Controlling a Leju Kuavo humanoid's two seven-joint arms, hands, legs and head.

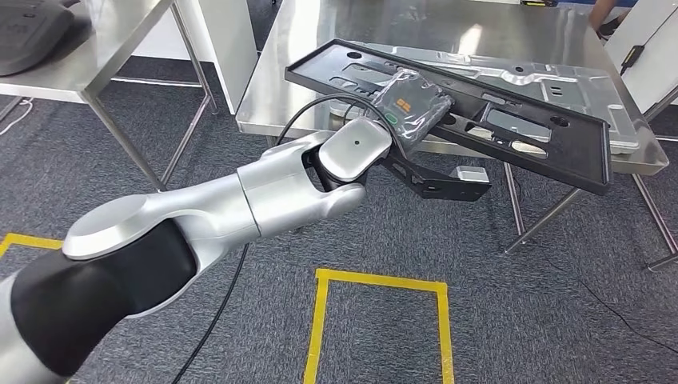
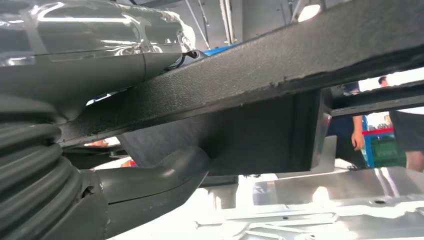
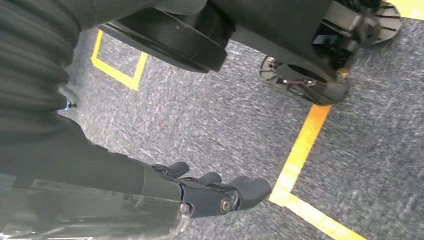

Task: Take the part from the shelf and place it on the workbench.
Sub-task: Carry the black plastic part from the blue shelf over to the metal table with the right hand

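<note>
One part (image 1: 496, 132), a long black frame, is what we carry at this moment: our left hand (image 1: 412, 100) grips it between its middle and its left end, and the frame hangs tilted over the edge of the steel surface (image 1: 320, 48). Its far stretch lies across a grey moulded panel (image 1: 576, 84) already on that surface, though we cannot tell whether it touches there; the bracket that juts out over the carpet (image 1: 480, 256) is our own wrist camera mount. From the left wrist we see the thumb (image 2: 165, 175) pressed up beneath the frame's black underside and the wrapped fingers over its top, so the hold looks like a clamp from above and below.

Our right hand (image 3: 210, 195) hangs low beside the body, fingers loosely apart and holding nothing, above the carpet and a yellow floor line (image 3: 300, 150).

We judge the taking done and the placing under way. Next we would need to push the frame further in over the surface, level it and lower it until it rests flat, then loosen the fingers. Released as it hangs, overhanging and tilted, it might tip off the edge.
</note>
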